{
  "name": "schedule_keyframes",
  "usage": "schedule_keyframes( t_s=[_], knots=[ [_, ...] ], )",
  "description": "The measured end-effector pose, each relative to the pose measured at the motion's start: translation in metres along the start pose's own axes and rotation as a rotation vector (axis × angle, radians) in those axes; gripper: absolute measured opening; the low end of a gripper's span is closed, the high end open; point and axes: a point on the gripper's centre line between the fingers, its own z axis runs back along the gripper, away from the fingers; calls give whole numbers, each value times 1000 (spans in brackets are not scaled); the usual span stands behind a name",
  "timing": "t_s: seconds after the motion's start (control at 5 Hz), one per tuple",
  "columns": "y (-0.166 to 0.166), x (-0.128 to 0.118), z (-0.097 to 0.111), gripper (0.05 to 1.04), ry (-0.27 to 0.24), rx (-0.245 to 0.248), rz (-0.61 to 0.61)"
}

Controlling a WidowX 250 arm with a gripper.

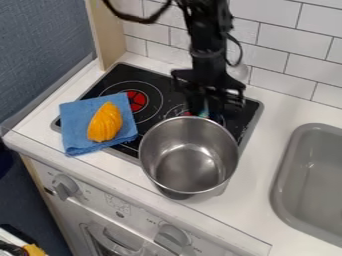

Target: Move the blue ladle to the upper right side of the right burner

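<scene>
Camera view, black stovetop [115,80], steel pot [189,156] at its near right, gripper [206,109] just beyond, opening and hold impossible to tell, blue cloth [77,120] at left beneath yellow object [105,123], sliver of blue, possibly the ladle [204,113], at the gripper.

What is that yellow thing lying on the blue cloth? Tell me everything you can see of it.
The yellow thing is a plump, orange-yellow piece with curved ridges and grooves, narrower toward the back and wider in front. It looks like toy food, perhaps smooth plastic, though what it depicts is unclear. It lies whole near the middle of the blue cloth, which covers part of the black stovetop. Only the cloth appears to touch it.
</scene>
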Motion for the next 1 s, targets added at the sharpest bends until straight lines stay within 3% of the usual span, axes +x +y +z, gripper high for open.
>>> schedule_keyframes(
  t_s=[0.2,0.6,1.0],
  knots=[
    [-10,5,-12,412,-2,7,35],
    [-10,-4,-19,975,1,22,21],
    [-16,8,44,1001,-180,-20,-39]
  ],
)
